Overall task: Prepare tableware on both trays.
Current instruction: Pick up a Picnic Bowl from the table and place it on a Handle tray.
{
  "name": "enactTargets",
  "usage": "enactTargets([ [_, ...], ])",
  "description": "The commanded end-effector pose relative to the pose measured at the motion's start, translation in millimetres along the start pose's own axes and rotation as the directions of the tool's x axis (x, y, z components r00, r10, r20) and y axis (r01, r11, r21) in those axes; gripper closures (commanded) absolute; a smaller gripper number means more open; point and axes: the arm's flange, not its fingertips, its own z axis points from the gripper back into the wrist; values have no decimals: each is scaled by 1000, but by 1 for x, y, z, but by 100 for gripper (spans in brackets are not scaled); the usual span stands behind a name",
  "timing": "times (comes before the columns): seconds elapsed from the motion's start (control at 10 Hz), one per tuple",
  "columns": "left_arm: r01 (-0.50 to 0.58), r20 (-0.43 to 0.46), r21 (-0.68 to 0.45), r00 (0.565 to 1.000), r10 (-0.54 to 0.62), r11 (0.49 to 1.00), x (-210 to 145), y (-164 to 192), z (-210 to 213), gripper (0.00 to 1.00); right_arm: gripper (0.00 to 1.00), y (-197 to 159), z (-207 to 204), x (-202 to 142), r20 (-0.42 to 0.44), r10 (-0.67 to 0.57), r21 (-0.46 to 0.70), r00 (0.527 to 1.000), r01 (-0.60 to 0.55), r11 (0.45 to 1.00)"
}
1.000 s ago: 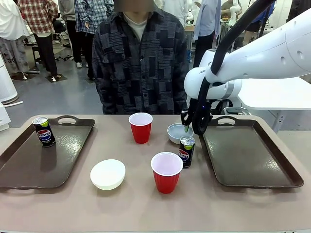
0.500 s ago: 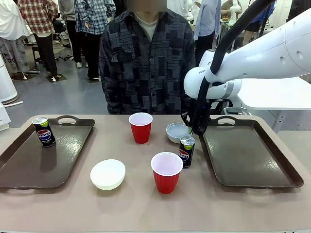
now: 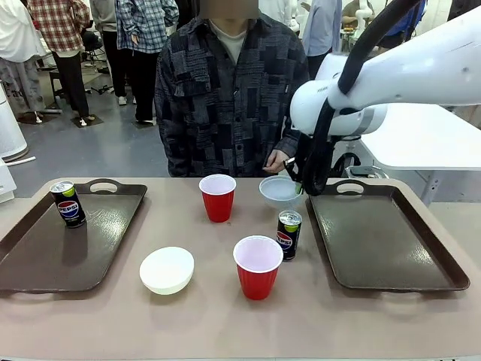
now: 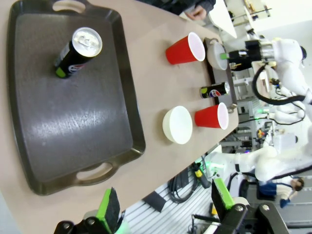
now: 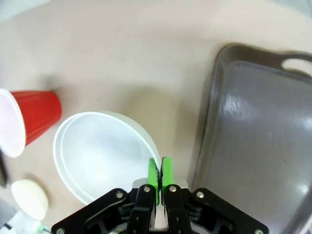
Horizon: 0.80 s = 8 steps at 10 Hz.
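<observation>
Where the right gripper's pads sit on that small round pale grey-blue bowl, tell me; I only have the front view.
Observer: In the right wrist view, the right gripper has its green pads pinched shut on the thin rim of the small round pale grey-blue bowl. It grips the side facing the dark brown plastic right tray.
Operator: Now report the left gripper.
Observer: In the left wrist view, the left gripper is open with nothing between its pads. It hangs above the table, just off the near handle end of the dark brown plastic left tray.
</observation>
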Motion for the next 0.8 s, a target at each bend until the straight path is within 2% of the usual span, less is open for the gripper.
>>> enactTargets([
  [0.0, 7, 6, -12, 1000, -7, 1000, -1, 0, 1, 0, 99, -21, 58, -50, 59, -8, 19, 998, 6, 1000],
  [0.2, 7, 6, -12, 1000, -7, 1000, -1, 0, 1, 0, 99, -59, 84, -81, 25, -82, -6, 996, 82, 997],
  [0.3, 7, 6, -12, 1000, -7, 1000, -1, 0, 1, 0, 99, -91, 89, -101, 0, -129, -32, 992, 129, 991],
  [0.5, 7, 6, -12, 1000, -7, 1000, -1, 0, 1, 0, 99, -138, 96, -139, -5, -168, 7, 986, 168, 986],
  [0.7, 7, 6, -12, 1000, -7, 1000, -1, 0, 1, 0, 99, -168, 94, -156, -17, -187, 60, 982, 188, 980],
])
